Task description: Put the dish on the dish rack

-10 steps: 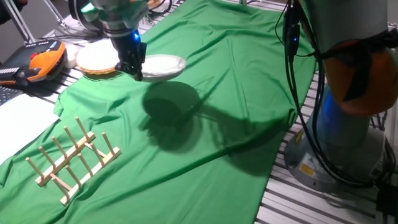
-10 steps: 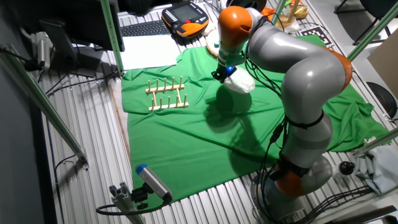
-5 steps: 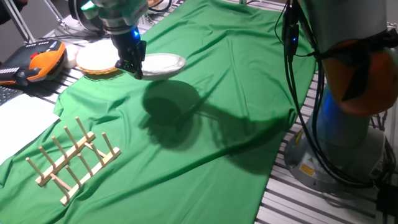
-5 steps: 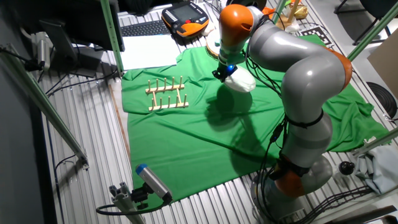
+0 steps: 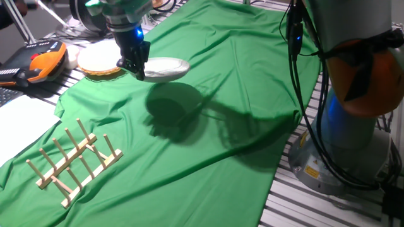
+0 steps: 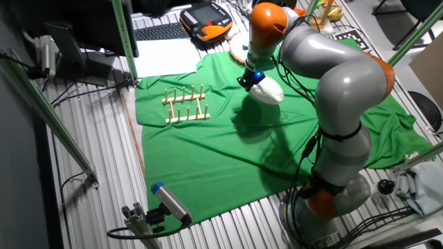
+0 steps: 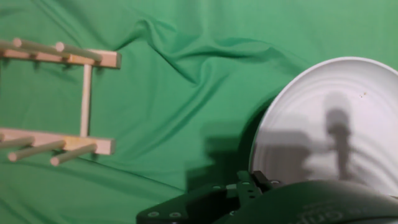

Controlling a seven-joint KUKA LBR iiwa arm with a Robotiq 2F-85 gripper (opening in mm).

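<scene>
In one fixed view, your gripper (image 5: 137, 68) is clamped on the rim of the dish (image 5: 163, 67), held above the green cloth (image 5: 221, 94). The dish rack (image 5: 72, 161) sits well apart.

From the other side, dish (image 6: 266, 90) and rack (image 6: 185, 104) remain apart.

In your hand view, the dish (image 7: 329, 124) fills the right, the rack (image 7: 62, 102) the left.

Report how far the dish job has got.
Done: the hand is shut on the dish's rim and carries it clear of the green cloth, where it casts a shadow. In hand: the carry, with the dish beside the wicker-rimmed disc. Left: crossing to the dish rack, whose pegs are bare, and slotting the dish between them.
</scene>
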